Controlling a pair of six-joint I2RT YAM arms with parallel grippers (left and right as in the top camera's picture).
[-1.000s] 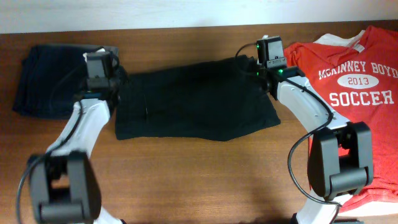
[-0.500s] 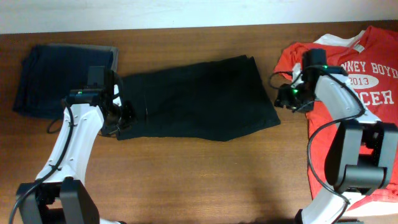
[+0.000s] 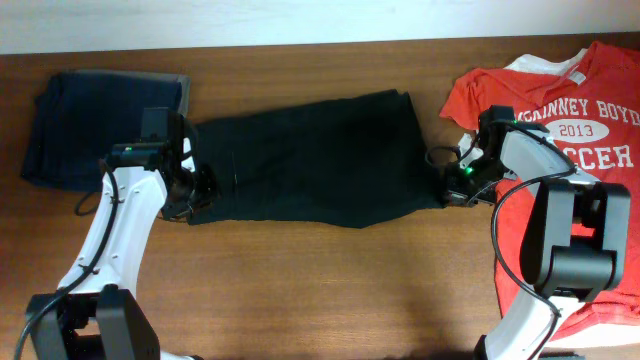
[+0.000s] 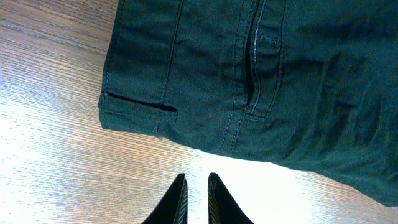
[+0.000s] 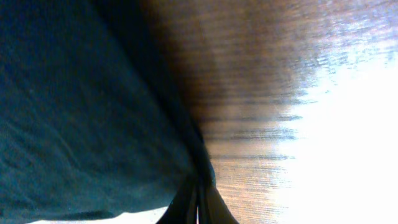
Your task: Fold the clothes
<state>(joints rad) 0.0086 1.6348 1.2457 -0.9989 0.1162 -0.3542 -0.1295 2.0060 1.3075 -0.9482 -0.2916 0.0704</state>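
Observation:
The black shorts (image 3: 315, 160) lie spread flat in the middle of the table. In the left wrist view the shorts (image 4: 261, 74) show a belt loop and seams. My left gripper (image 3: 192, 198) is at their lower-left corner. Its fingers (image 4: 196, 190) are nearly together and empty, over bare wood just short of the waistband edge. My right gripper (image 3: 450, 192) is at the shorts' lower-right corner. Its fingers (image 5: 198, 198) are shut, with their tips at the edge of the dark fabric (image 5: 81, 106). Whether any cloth is pinched cannot be told.
A red T-shirt (image 3: 560, 150) with white SOCCER lettering lies at the right, under the right arm. Folded navy-blue and grey garments (image 3: 85, 125) lie at the far left, beside the left arm. Bare wooden table (image 3: 330, 290) lies in front of the shorts.
Both grippers came down from the shorts' far edge to its near corners. In the last half second the right gripper came down onto the lower-right corner; the left one stayed put.

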